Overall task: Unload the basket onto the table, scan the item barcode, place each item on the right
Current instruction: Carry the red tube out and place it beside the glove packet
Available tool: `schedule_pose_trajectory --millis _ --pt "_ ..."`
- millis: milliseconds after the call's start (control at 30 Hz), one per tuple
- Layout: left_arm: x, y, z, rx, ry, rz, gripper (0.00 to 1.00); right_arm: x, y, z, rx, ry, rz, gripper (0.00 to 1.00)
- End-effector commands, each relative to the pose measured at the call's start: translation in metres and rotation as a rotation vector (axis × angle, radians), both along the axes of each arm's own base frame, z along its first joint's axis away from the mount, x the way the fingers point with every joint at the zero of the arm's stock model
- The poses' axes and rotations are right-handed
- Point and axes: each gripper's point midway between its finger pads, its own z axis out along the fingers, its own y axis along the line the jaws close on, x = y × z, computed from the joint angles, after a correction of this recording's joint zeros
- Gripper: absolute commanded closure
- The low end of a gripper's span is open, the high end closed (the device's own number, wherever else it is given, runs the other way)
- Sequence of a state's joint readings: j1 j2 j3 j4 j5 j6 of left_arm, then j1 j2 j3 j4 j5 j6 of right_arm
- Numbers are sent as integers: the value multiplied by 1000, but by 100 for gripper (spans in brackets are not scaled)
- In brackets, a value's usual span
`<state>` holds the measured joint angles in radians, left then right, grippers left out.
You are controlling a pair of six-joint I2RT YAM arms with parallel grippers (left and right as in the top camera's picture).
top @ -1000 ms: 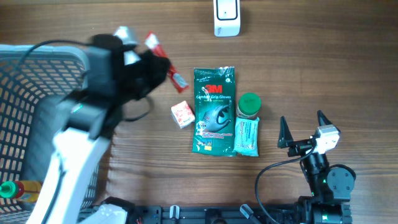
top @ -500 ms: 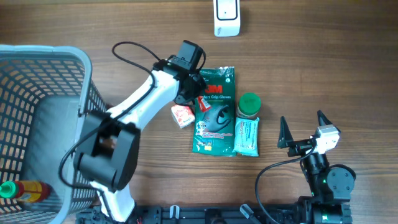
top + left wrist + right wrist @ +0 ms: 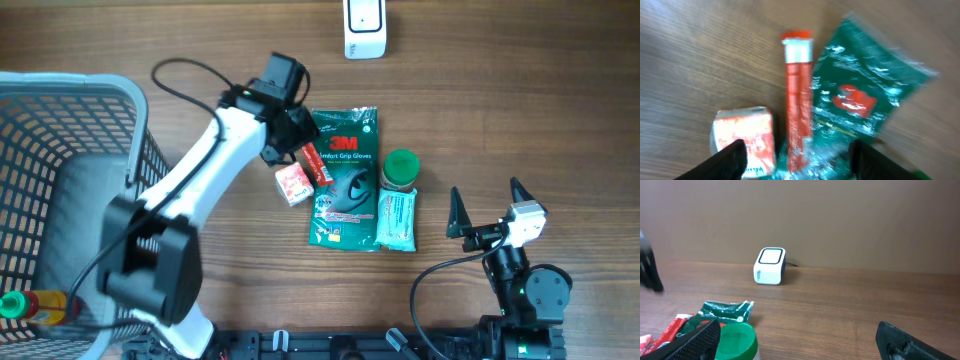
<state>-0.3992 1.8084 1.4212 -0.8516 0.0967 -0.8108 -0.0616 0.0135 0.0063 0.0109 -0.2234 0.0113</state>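
Under my left gripper (image 3: 797,149), jaws released and grasping nothing, the tube (image 3: 797,90) lies free, lengthwise between the fingers (image 3: 735,160), with its cap pointing away from me. Its near end rests on the edge of the glove packet (image 3: 865,95) on my right side, and a small box (image 3: 742,132) sits just beside it on my left. The scanner (image 3: 365,28) stands well beyond the gripper, farther from me and a little to the right. My right gripper (image 3: 487,205) is parked well off to the right, jaws wide and empty.

Whether I am about to take the tube or leave it, I cannot tell. If I take it, I should come straight down and pinch it across the middle. One finger has to slip between the tube and the box without nudging either, and the other must stay off the crinkly packet. If I leave it, I should rise straight up so nothing drags. Either way, its barcode must end up facing the scanner's window
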Motion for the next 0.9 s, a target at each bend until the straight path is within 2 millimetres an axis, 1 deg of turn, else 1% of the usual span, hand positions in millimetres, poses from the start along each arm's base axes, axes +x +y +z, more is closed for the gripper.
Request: schedule_pose_trajectory --millis 0,67,133,200,233,267,333,433,467,533,667,767,867 --pt "13 3 109 -20 -283 -98 27 0 -1 1 14 -5 -9 0" --pt "11 8 154 -30 -399 -101 25 0 -1 1 14 -5 -9 0" --pt "4 23 194 -10 -510 -60 21 0 -1 1 14 -5 -9 0" --pt "-6 42 222 29 -597 -7 16 0 -1 1 15 -5 -9 0" --pt "-12 56 237 62 -641 31 14 0 -1 1 15 -4 -9 0" --pt "-17 66 246 88 -666 60 14 0 -1 1 14 -5 -10 0" --pt "-37 97 268 175 -730 147 11 0 -1 1 14 -5 -10 0" --pt "-63 134 287 288 -777 250 6 0 -1 1 14 -5 -9 0" --pt "-77 153 294 350 -789 302 1 0 -1 1 14 -5 -9 0" --pt "-95 174 301 423 -800 356 0 0 -1 1 14 -5 -10 0" --pt "-126 206 313 526 -821 450 0 0 -1 1 14 -5 -9 0" --pt "-151 232 323 591 -849 573 0 0 -1 1 14 -5 -9 0" --pt "-169 249 332 659 -868 630 0 0 -1 1 15 -5 -9 0"
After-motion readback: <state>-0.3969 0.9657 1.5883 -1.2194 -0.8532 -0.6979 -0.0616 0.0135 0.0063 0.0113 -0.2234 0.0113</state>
